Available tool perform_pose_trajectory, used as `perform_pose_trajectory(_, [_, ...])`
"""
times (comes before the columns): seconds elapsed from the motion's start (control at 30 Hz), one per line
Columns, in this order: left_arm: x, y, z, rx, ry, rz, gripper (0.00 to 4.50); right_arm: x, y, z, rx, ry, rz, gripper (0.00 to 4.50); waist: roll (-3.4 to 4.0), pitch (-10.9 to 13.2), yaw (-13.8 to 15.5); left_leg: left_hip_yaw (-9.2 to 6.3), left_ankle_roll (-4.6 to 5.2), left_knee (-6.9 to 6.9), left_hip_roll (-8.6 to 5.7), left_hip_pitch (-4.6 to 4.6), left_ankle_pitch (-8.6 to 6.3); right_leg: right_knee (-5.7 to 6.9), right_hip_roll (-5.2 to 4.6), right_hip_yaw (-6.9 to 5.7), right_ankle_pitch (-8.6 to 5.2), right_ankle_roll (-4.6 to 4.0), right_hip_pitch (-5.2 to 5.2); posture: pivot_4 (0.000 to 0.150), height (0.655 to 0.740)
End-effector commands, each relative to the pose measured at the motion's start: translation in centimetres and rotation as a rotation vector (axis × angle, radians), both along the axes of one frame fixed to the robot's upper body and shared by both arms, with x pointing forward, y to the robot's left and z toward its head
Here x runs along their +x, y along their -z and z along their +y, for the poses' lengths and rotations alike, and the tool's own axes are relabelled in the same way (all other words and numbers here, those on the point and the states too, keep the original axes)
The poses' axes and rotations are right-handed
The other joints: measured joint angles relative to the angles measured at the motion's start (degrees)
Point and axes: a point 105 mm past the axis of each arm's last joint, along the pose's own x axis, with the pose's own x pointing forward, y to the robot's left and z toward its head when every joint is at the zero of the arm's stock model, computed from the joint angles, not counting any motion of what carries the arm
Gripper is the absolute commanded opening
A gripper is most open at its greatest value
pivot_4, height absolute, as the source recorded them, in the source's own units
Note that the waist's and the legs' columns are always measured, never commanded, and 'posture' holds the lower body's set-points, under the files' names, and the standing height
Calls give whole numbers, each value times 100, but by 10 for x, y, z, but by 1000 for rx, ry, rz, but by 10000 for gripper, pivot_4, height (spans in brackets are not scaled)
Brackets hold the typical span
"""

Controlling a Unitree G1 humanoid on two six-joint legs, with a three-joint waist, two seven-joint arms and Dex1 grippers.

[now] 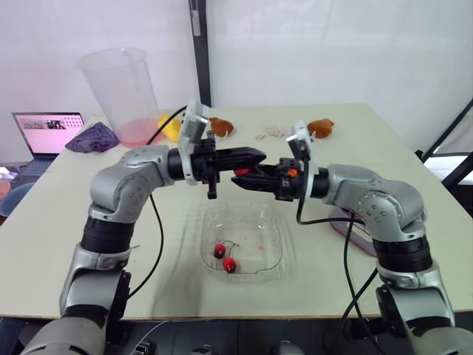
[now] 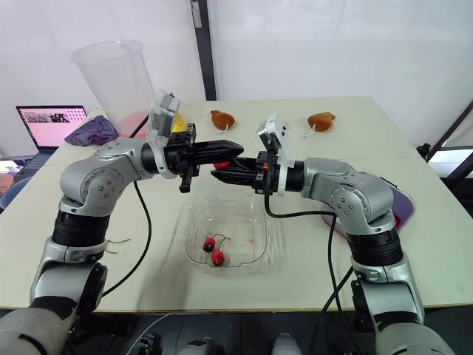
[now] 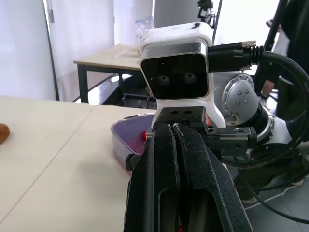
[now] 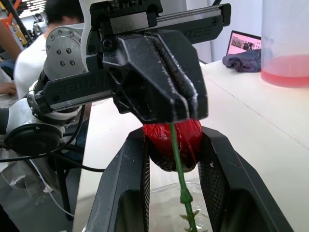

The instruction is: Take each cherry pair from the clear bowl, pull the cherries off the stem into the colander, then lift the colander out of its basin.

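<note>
Over the clear bowl (image 1: 255,222) my two grippers meet tip to tip. My right gripper (image 1: 238,177) is shut on a red cherry (image 4: 171,140). The cherry's green stem (image 4: 181,179) runs up into my left gripper (image 1: 259,156), which is shut on it. One more cherry pair (image 1: 224,257) lies at the bowl's near left corner. The purple basin (image 2: 404,203) with the colander sits at the right behind my right arm, mostly hidden; the left wrist view shows its rim (image 3: 126,137) and a red cherry (image 3: 144,135) inside.
A tall clear jug (image 1: 122,92) with pink liquid stands at the back left. Near it are a purple cloth (image 1: 92,137), a laptop (image 1: 48,133) and a yellow object (image 1: 170,129). Two brown objects (image 1: 220,126) (image 1: 321,127) lie at the back. A person (image 4: 58,19) sits on the near side of the table.
</note>
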Motion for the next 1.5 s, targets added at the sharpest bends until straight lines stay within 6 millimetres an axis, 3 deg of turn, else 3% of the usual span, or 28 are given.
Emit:
perform_pose_trajectory(0.03, [-2,-13,1,-20,-4,-57,0,-6,-3,-4,-22,-10,-41,14150,0,0,3,0,0,0,0,0,0,0,0,0,0,0,0,1500,7400])
perform_pose_trajectory(0.13, [-1,-16,0,-29,-6,-63,0,0,13,-10,-63,19,-9,14150,0,0,6,0,0,0,-1,0,0,0,0,0,0,0,0,1500,7400])
perform_pose_trajectory(0.33, [-1,-17,1,-33,-8,-66,0,6,25,-22,-84,61,25,14150,0,0,0,0,0,-1,0,0,0,0,0,0,0,0,0,1500,7400])
perform_pose_trajectory(0.57, [-1,-16,2,-37,-12,-67,0,4,19,-50,-88,136,23,14150,0,0,25,0,0,0,-2,-1,0,-1,-1,0,0,0,0,1500,7400])
perform_pose_trajectory(0.77, [-1,-12,10,-33,-46,-55,0,5,3,-125,-235,365,-17,14150,0,0,27,0,1,-1,-5,-2,0,-2,-3,0,0,0,1,1500,7400])
perform_pose_trajectory(0.83, [0,-7,14,-30,-70,-48,0,8,6,-166,-372,494,-22,14150,0,0,25,3,1,-1,-4,-1,0,-2,-1,0,0,0,1,1500,7400])
perform_pose_trajectory(0.97, [-3,-2,23,-36,-105,-36,0,9,17,-227,-591,658,-9,14150,0,0,23,10,1,-1,-3,-1,-1,-2,-1,1,0,0,1,1500,7400])
perform_pose_trajectory(1.03, [-5,0,29,-37,-124,-28,0,9,28,-243,-685,679,2,14150,0,0,6,14,1,-3,1,2,-1,-1,0,2,0,0,0,1500,7400])
perform_pose_trajectory(1.17, [-5,7,33,-36,-159,-13,0,14,46,-255,-745,688,10,14150,1,0,-7,26,1,-7,9,5,-1,-2,2,7,0,0,-2,1500,7400])
perform_pose_trajectory(1.27, [-7,11,33,-29,-165,-9,0,16,62,-265,-826,696,29,22829,1,0,17,27,1,-6,8,5,-1,-3,1,9,0,0,-2,1500,7400])
perform_pose_trajectory(1.4, [-11,11,32,-23,-155,-11,0,23,46,-261,-772,712,-3,41595,2,0,26,26,1,-2,5,4,-1,-3,-1,10,0,0,-2,1500,7400])
perform_pose_trajectory(1.43, [-11,10,32,-22,-156,-12,0,23,44,-261,-769,712,-7,44549,3,0,23,26,1,-3,5,4,-1,-3,-1,10,0,0,-2,1500,7400])
perform_pose_trajectory(1.5, [-11,10,33,-19,-160,-16,0,21,30,-254,-713,693,-15,44549,3,0,25,25,1,-4,8,4,-1,-3,1,10,0,0,-2,1500,7400])
